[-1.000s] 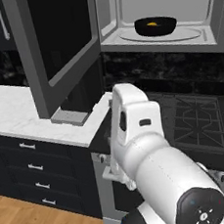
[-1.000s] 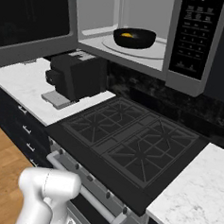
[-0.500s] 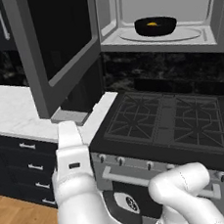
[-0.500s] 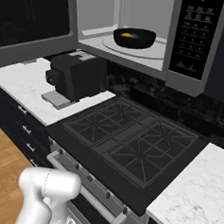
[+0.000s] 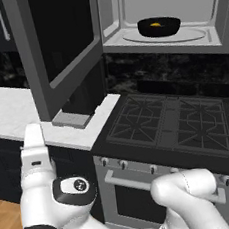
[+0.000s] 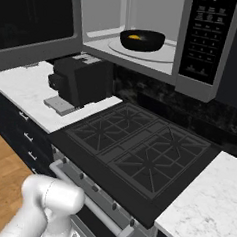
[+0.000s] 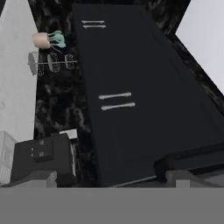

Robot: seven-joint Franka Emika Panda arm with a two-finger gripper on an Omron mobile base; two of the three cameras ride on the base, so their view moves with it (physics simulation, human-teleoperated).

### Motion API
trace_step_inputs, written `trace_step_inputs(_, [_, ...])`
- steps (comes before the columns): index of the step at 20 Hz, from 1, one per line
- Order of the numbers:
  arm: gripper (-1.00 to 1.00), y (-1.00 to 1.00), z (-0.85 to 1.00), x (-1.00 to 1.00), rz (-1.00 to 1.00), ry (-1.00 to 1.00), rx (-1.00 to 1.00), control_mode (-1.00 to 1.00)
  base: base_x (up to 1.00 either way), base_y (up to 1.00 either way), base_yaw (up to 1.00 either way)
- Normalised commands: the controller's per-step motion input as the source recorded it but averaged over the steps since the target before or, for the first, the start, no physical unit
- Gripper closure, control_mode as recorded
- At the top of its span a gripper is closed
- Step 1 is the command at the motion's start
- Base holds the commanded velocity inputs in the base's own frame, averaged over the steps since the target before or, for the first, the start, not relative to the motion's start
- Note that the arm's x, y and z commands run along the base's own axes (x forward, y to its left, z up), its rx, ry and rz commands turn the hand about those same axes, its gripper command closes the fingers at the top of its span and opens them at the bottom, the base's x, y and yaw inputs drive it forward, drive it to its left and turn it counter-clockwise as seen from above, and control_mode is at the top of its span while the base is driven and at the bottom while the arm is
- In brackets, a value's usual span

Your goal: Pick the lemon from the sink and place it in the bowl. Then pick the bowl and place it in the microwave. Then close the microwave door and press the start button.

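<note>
Already we had the bowl (image 5: 159,26) sitting on the turntable inside the microwave (image 6: 146,39), with the lemon (image 6: 135,38) showing as a spot of orange-yellow in it, so we judged the door to be the step in hand. Largest in front of us was the microwave door (image 5: 58,47), swung wide open to the left of the cavity, its dark window facing out over the white counter (image 5: 15,110) and its long axis upright. Below it sat the black stove (image 6: 138,154) and, just beside that on the counter, a dark boxy appliance (image 6: 80,80).

Our arm reached out to the left, past the oven, with the hand in front of the drawers near the door's free edge. In the hand view we looked along dark cabinet fronts (image 7: 131,87), and the gripper (image 7: 111,173) stood wide open with nothing between its tips. The door's free edge therefore lay up and to the right of the fingers, and we reckoned a push from its outer face toward the right would be needed to swing it shut.
</note>
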Motion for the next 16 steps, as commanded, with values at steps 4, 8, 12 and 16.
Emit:
trace_step_inputs(4, [-1.00,0.89,-0.13,0.58,-0.15,-0.06,0.00,-1.00,0.00,0.00,0.00])
trace_step_inputs(8, [-1.00,0.08,0.01,0.29,-0.13,-0.03,0.00,-1.00,0.00,0.00,0.00])
trace_step_inputs(12, [-1.00,-0.06,0.00,0.07,-0.17,-0.12,0.00,-1.00,0.00,0.00,0.00])
trace_step_inputs(16, [-1.00,-0.17,0.02,0.03,-0.13,-0.17,0.00,-1.00,0.00,0.00,0.00])
